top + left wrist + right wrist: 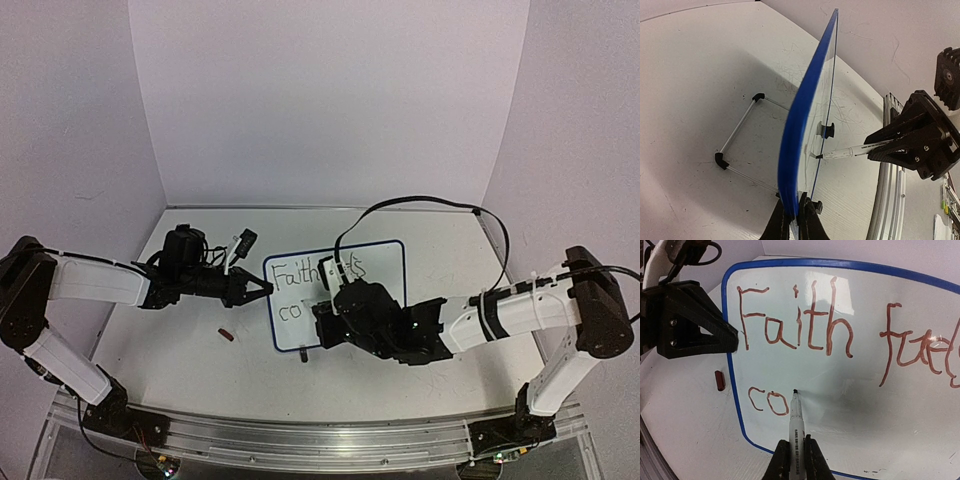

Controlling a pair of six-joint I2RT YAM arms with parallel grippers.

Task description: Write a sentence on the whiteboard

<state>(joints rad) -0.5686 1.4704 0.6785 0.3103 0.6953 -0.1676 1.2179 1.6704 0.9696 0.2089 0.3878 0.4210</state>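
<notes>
Now, from above, the board (385, 268) stands near the middle of the table (200, 370), with its face turned toward the arms. The left gripper (264, 290) is pinching the board's left edge, most likely so the board does not slide or tip when it gets pushed on. The right gripper (325, 310) hangs in front of the board's face and hides part of the words (293, 272). A small red cap (227, 334) lies on the table near the board's lower left corner, apart from it. From the left wrist, the board is seen edge on, and the two fingers (782, 222) are pressed onto the blue rim at the bottom. Behind the board a thin wire stand (739, 126) props it up. On the right, the right gripper squeezes a marker (845, 152) whose tip meets the board's face. From the right wrist, the marker stands between the closed fingers (781, 462), tip up, touching the board just right of "co". The top line reads "Faith", then a word that runs off the picture's edge. I think the second line is only just begun, so plenty of writing is left. The marker is held low on its body, probably so the tip does not wobble.
</notes>
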